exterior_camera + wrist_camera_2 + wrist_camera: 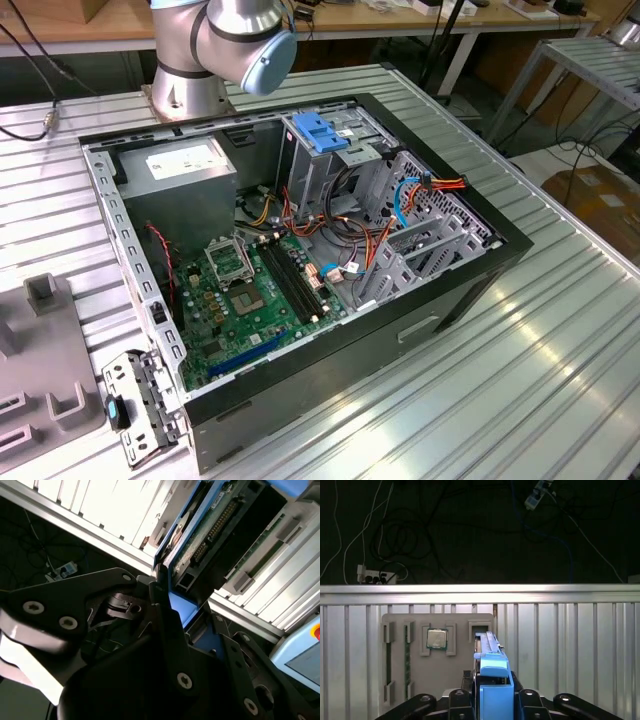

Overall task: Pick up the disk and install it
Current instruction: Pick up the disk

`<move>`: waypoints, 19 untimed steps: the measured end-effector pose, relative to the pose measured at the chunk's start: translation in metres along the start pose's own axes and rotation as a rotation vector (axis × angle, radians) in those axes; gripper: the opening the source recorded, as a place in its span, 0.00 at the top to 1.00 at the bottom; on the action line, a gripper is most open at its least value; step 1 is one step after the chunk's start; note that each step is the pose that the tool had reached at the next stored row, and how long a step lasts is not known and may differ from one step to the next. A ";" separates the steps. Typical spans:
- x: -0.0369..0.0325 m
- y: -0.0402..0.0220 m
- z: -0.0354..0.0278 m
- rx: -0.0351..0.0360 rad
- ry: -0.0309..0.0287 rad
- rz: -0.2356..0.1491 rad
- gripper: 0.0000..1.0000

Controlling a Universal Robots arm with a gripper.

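Observation:
In the first wrist view the disk (492, 664) stands on edge, its blue side rail facing the camera, and my gripper (493, 694) is shut on it from both sides. Its far end reaches the slot of a grey fixture plate (400, 625); I cannot tell whether it still touches the slot. The second wrist view shows the disk (220, 530) from its connector end, with blue rails along its sides, clamped between the black fingers (161, 597) of the gripper (187, 612). The open computer case (480, 270) lies in the exterior view with its grey drive cage (335, 175).
The fixture plate also carries a processor chip (437, 639) and memory sticks (406, 655). Beyond the ribbed table's edge (480, 591) cables lie on a dark floor. Inside the case are a power-supply box (185, 170), a motherboard (240, 300) and a blue latch (318, 132).

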State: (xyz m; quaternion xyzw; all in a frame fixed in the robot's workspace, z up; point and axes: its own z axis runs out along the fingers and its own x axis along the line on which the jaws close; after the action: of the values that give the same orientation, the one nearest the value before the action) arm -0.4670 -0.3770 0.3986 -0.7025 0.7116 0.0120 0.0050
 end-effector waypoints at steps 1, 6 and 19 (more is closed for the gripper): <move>0.0000 0.0000 0.0000 -0.0001 -0.0003 0.000 0.63; 0.0000 0.0000 0.0000 0.0000 -0.0015 0.000 0.63; -0.0003 0.0002 -0.0131 -0.0001 -0.0016 0.000 0.63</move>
State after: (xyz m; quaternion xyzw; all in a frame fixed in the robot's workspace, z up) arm -0.4670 -0.3770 0.4117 -0.7025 0.7116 0.0126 0.0056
